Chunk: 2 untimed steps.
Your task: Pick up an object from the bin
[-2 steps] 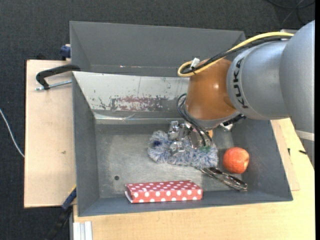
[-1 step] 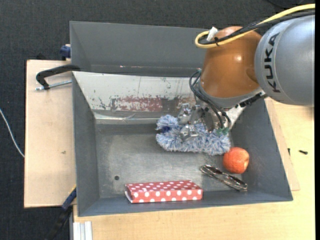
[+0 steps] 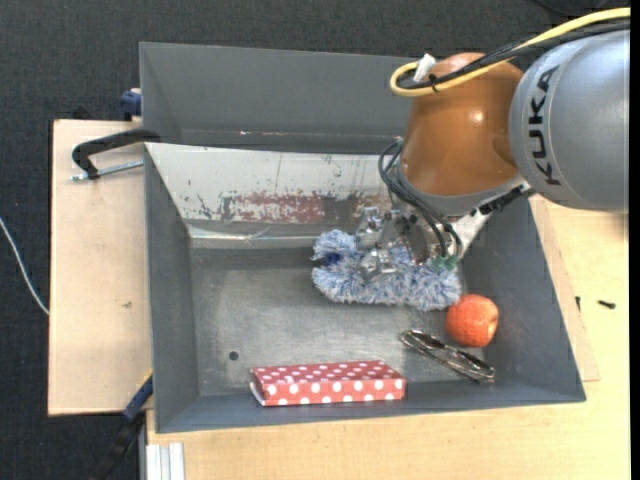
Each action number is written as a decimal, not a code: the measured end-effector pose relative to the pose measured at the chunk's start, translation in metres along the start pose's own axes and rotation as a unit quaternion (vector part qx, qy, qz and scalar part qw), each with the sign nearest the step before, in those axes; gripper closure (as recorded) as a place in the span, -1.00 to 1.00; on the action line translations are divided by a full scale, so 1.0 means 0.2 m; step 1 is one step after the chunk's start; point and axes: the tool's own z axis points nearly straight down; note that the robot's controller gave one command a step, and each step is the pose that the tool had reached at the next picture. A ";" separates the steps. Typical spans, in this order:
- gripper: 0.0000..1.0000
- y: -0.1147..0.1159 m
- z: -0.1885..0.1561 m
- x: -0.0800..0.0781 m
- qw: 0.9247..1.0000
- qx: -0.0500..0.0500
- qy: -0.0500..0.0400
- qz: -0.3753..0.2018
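Observation:
My gripper (image 3: pixel 378 251) reaches down under the orange cover at the back right of the bin. Its metal fingers press into a fluffy blue and white cloth (image 3: pixel 385 280) that lies bunched on the bin floor. Whether the cloth is pinched between them is hidden by the fibres. An orange-red apple (image 3: pixel 472 320) rests just right of the cloth. In front of the apple lies a dark metal clip-like tool (image 3: pixel 447 355).
A long red box with white dots (image 3: pixel 327 382) lies along the front wall. The left half of the bin floor is bare grey metal. The arm and its cables hang over the back right corner.

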 end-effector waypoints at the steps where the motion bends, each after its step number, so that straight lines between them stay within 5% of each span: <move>1: 1.00 -0.01 -0.31 -0.02 0.998 0.000 -0.005 -0.056; 2: 1.00 -0.15 0.56 -0.12 0.945 -0.001 -0.001 -0.326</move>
